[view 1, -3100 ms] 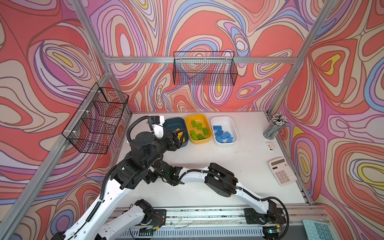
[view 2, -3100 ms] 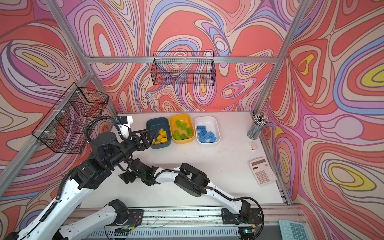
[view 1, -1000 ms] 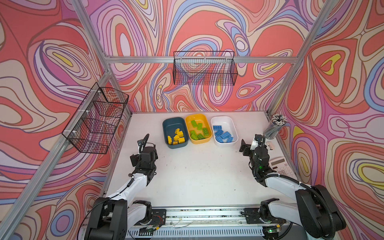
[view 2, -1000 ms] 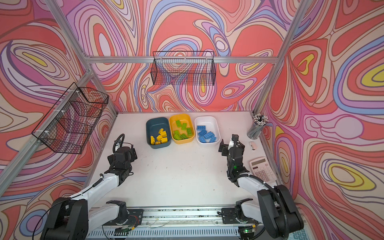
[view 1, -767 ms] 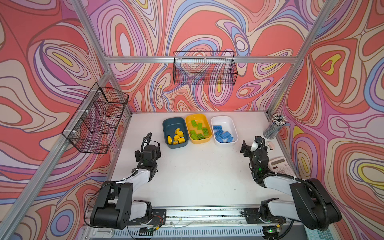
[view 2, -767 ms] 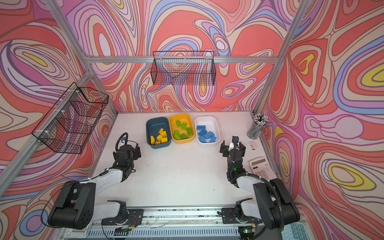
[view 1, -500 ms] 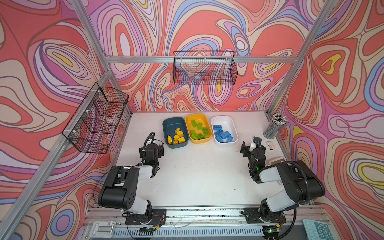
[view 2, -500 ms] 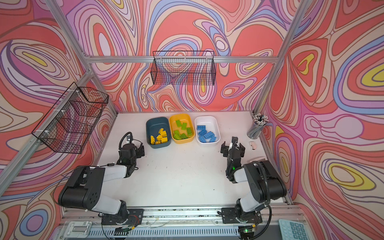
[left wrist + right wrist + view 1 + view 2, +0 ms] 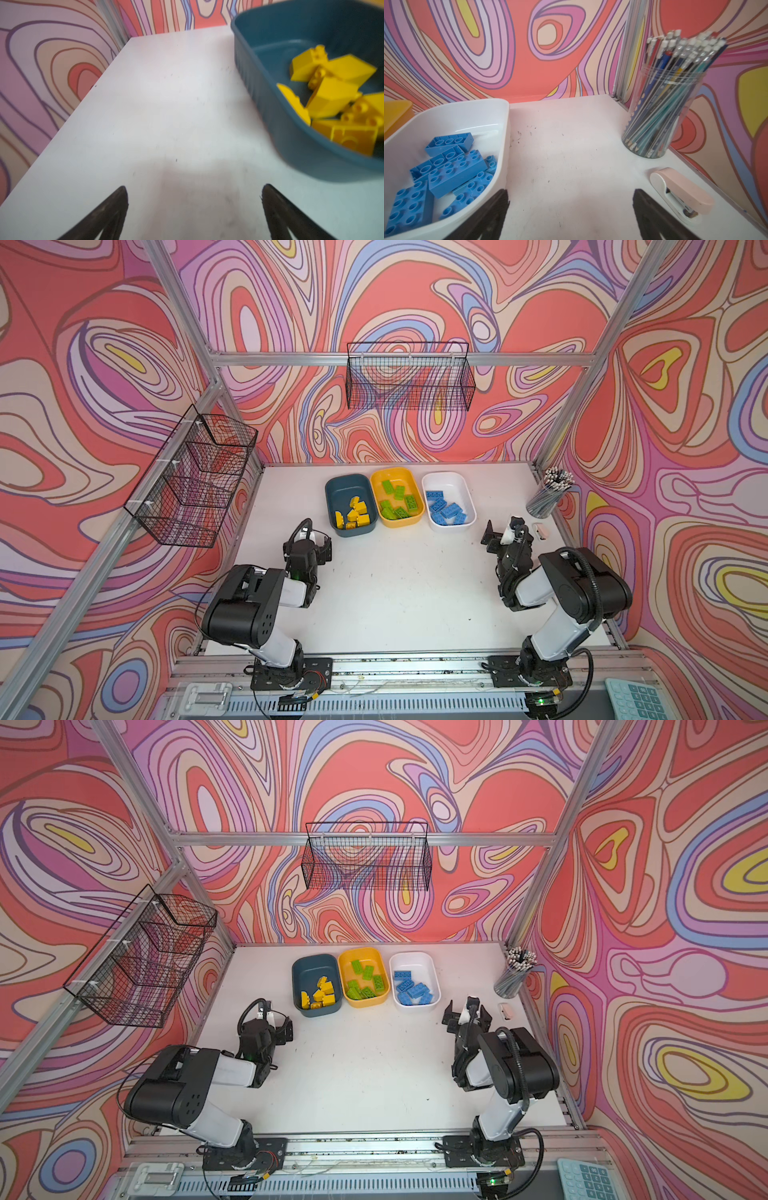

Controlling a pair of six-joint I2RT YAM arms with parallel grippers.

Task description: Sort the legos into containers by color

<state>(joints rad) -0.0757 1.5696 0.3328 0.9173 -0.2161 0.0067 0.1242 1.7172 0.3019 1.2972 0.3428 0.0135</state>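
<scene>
Three containers stand in a row at the back of the table. The dark teal tub (image 9: 347, 488) holds yellow legos (image 9: 355, 514), the yellow-orange tub (image 9: 392, 473) holds lime green legos (image 9: 397, 499), and the white tub (image 9: 446, 480) holds light blue legos (image 9: 444, 508). My left gripper (image 9: 309, 539) hangs low over bare table, in front of and left of the teal tub (image 9: 291, 145). It is open and empty (image 9: 195, 187). My right gripper (image 9: 503, 531) is open and empty (image 9: 570, 191) over bare table just right of the white tub (image 9: 500, 128).
A clear cup of pencils (image 9: 548, 493) stands at the back right corner, with a small pink stapler (image 9: 683, 195) in front of it, close to my right gripper. Black wire baskets hang on the back wall (image 9: 409, 381) and the left wall (image 9: 195, 477). A teal calculator (image 9: 636, 697) lies off the table's front right.
Three seconds ago my left arm reached toward the teal tub and my right arm reached low across the table to the front left. Both have drawn back to their own sides and folded up. Both grippers stayed open and empty.
</scene>
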